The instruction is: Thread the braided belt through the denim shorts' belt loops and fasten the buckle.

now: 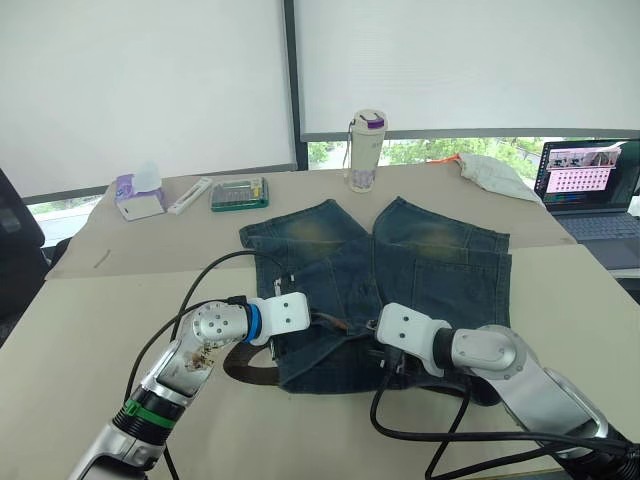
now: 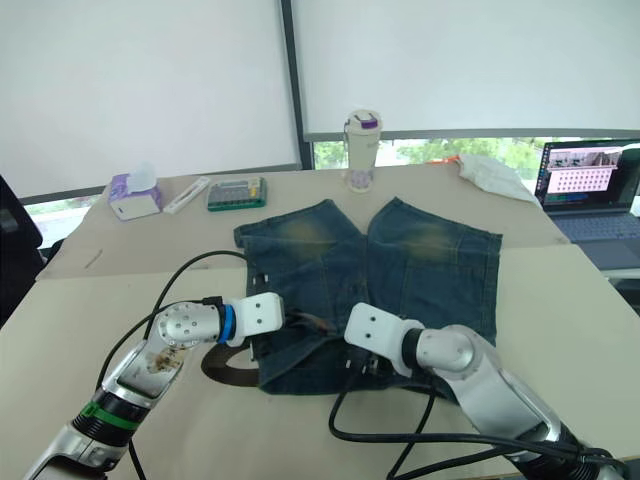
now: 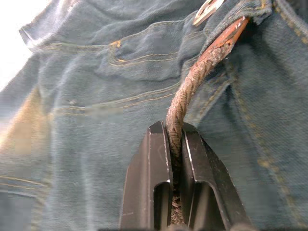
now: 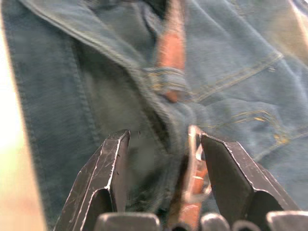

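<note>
Jaws, left: the left gripper [image 3: 175,144] was clamped on the braided belt [image 3: 192,89], the strap pinched edge-on between its two black fingers.
Jaws, right: the right gripper [image 4: 163,144] stood part open over the waistband, with the buckle [image 4: 195,168] lying between the fingers, close against one of them.
Belt: the dark brown strap ran from the left gripper across the denim and passed under a belt loop [image 4: 166,82]; in the left wrist view its reddish-brown end reached up to the waistband, close to the silver buckle [image 3: 207,9]. A loop of the strap hung off the near left edge of the shorts [image 1: 250,370] onto the table.
Denim shorts: the shorts [image 1: 420,260] lay flat on the table [image 1: 90,320], waistband toward the robot, the two legs pointing away, faded yellowish patches on each leg.
Arms: both grippers met at the waistband, the left one at the shorts' left side, the right one near the middle.
Far side of table: a tissue pack [image 1: 138,195], a white stick-like item [image 1: 190,195], a green case [image 1: 239,193], a bottle with a purple lid [image 1: 365,150] and a crumpled white cloth [image 1: 495,172].
Right edge: an open laptop [image 1: 590,185] with its screen lit.
</note>
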Controlling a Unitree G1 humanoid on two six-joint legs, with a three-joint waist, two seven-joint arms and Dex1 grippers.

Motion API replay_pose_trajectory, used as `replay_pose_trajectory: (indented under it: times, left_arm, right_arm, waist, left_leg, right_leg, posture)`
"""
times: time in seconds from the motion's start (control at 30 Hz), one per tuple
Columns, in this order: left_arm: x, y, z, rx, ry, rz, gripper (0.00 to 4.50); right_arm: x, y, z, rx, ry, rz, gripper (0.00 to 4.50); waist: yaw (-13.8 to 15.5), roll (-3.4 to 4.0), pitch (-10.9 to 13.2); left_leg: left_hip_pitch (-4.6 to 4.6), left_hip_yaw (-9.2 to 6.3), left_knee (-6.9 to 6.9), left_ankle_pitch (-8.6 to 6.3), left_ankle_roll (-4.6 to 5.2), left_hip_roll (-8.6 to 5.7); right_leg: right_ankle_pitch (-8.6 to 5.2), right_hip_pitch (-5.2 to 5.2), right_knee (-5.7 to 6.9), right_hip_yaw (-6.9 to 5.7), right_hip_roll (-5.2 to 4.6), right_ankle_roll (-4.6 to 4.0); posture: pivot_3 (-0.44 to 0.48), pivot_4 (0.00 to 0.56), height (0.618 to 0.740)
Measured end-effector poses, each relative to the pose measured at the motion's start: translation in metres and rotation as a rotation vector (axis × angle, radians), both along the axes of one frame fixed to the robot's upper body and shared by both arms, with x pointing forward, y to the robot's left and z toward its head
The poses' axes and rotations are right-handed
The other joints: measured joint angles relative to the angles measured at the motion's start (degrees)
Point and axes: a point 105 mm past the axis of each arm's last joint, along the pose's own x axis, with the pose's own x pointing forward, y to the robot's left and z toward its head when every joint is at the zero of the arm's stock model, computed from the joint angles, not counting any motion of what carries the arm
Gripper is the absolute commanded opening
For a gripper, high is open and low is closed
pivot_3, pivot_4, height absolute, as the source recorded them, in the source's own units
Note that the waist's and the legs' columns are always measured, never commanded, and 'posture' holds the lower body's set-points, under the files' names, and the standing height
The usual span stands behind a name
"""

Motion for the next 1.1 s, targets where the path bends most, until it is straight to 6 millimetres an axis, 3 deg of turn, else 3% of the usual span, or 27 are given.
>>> replay_pose_trajectory:
  times: [0.2, 0.8, 1.1]
  left_arm:
    - [-0.010, -0.008, -0.007, -0.019, 0.028, -0.063, 0.00]
    - [-0.004, -0.047, -0.010, -0.017, 0.020, -0.237, 0.00]
    - [-0.005, -0.056, -0.011, -0.010, 0.040, -0.296, 0.00]
  right_arm:
    - [-0.001, 0.000, -0.002, 0.011, 0.001, -0.004, 2.60]
    - [0.018, 0.000, -0.002, 0.074, -0.003, -0.117, 2.60]
    - [0.014, -0.003, -0.001, 0.074, 0.007, -0.111, 2.60]
  waist:
    - [0.3, 0.00, 0.0]
    - [0.5, -0.01, 0.0]
    - [0.4, -0.01, 0.0]
  left_leg:
    - [-0.03, 0.00, 0.02, 0.00, 0.01, -0.02]
    - [-0.03, 0.01, 0.05, 0.00, 0.01, -0.12]
    - [-0.04, -0.01, 0.05, 0.00, 0.01, -0.13]
  right_leg:
    - [0.00, 0.01, 0.02, 0.00, -0.02, 0.00]
    - [0.00, 0.01, 0.05, -0.01, -0.04, 0.00]
    - [0.00, 0.00, 0.07, -0.01, -0.04, 0.00]
  posture:
    - [0.000, 0.150, 0.740]
    - [0.000, 0.150, 0.740]
    - [0.000, 0.150, 0.740]
